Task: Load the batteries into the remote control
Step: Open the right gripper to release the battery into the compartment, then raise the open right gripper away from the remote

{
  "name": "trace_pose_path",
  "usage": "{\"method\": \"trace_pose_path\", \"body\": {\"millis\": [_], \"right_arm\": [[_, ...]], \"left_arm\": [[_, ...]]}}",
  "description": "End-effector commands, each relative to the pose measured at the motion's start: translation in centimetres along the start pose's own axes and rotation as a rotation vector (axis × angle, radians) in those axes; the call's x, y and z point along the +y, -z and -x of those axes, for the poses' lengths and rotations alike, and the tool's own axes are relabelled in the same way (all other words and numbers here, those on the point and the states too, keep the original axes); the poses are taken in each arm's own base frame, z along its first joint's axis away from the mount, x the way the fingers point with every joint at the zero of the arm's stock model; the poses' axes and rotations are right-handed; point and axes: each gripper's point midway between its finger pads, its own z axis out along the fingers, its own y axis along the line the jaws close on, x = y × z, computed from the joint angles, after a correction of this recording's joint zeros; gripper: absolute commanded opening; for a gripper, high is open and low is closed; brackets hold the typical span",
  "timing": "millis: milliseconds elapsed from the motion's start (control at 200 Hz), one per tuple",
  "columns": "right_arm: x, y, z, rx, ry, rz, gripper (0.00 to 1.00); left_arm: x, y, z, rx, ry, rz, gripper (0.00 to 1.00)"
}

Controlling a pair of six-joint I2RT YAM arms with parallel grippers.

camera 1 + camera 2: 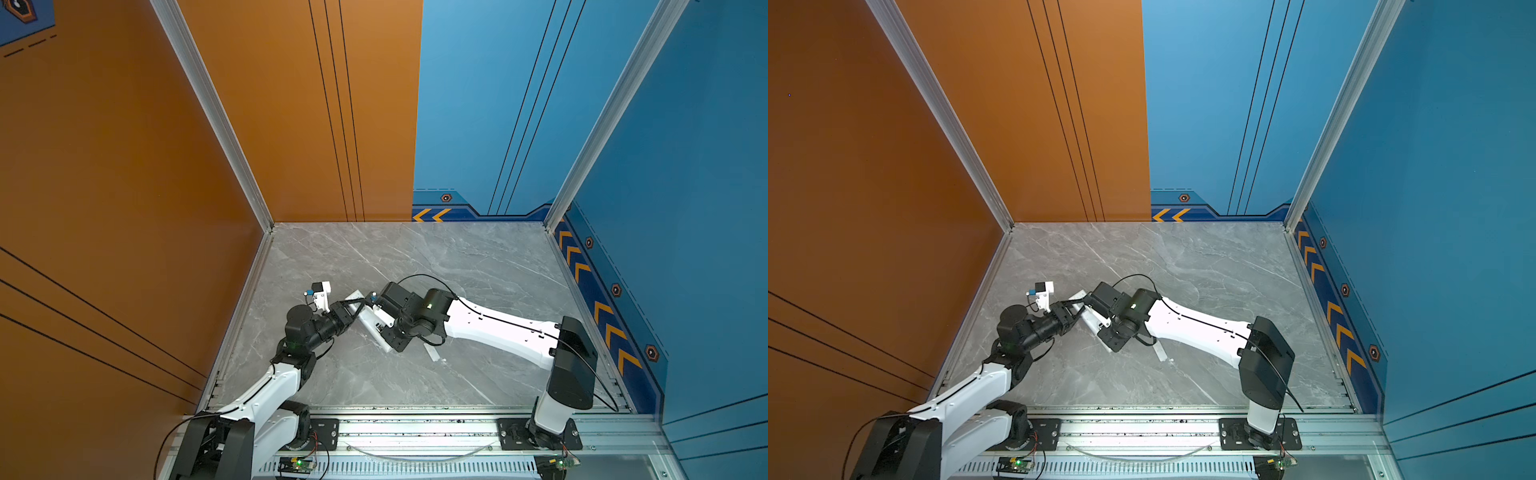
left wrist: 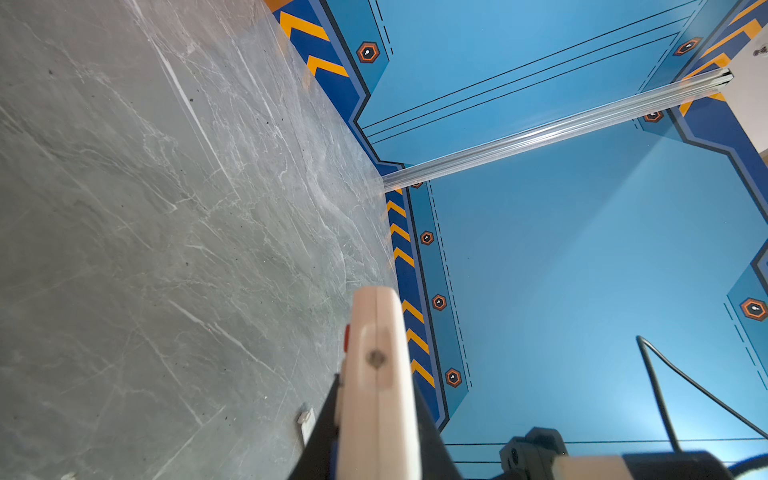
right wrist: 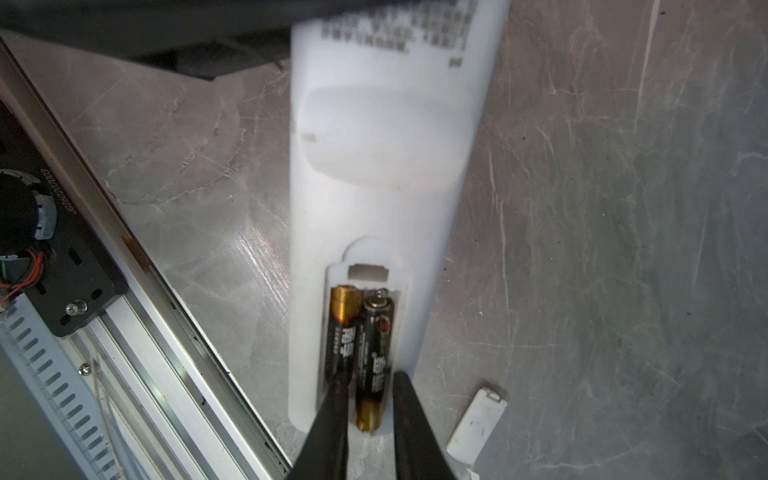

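Note:
The white remote control [image 3: 386,145] lies back-up over the marble, its battery bay uncovered. Two black batteries with gold ends fill the bay: one [image 3: 341,332] sits deep, the other [image 3: 376,365] pokes its gold end past the remote's edge. My right gripper [image 3: 370,415] straddles that second battery, its jaws slightly open with thin gaps beside it. My left gripper [image 2: 376,386] is shut on the remote's far end [image 2: 376,340]. In both top views the remote [image 1: 370,320] [image 1: 1090,318] spans between the left gripper [image 1: 356,308] [image 1: 1077,309] and the right gripper [image 1: 392,343] [image 1: 1113,343].
The small white battery cover [image 3: 477,424] [image 1: 432,353] [image 1: 1160,352] lies on the marble just beside the remote's battery end. The metal rail [image 3: 137,266] runs along the table's front edge. Orange and blue walls enclose the other sides.

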Motion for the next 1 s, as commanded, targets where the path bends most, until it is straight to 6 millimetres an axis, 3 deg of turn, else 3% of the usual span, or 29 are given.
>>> {"method": "trace_pose_path", "body": {"millis": [0, 405, 541, 656, 996], "right_arm": [[0.1, 0.2, 0.2, 0.005, -0.006, -0.016, 0.21], [0.0, 1.8, 1.2, -0.036, 0.015, -0.033, 0.32], [-0.1, 2.4, 1.9, -0.059, 0.033, -0.043, 0.39], [-0.4, 3.0, 2.5, -0.073, 0.055, -0.07, 0.52], [-0.7, 5.1, 3.3, -0.118, 0.083, -0.086, 0.68]], "left_arm": [[-1.1, 0.3, 0.5, -0.022, -0.027, -0.044, 0.0], [-0.5, 0.0, 0.2, 0.003, -0.027, -0.031, 0.0], [0.0, -0.1, 0.0, 0.015, -0.023, -0.019, 0.0], [0.1, -0.3, -0.1, 0.025, -0.028, -0.018, 0.0], [-0.1, -0.5, -0.5, 0.063, -0.029, -0.03, 0.0]]}}
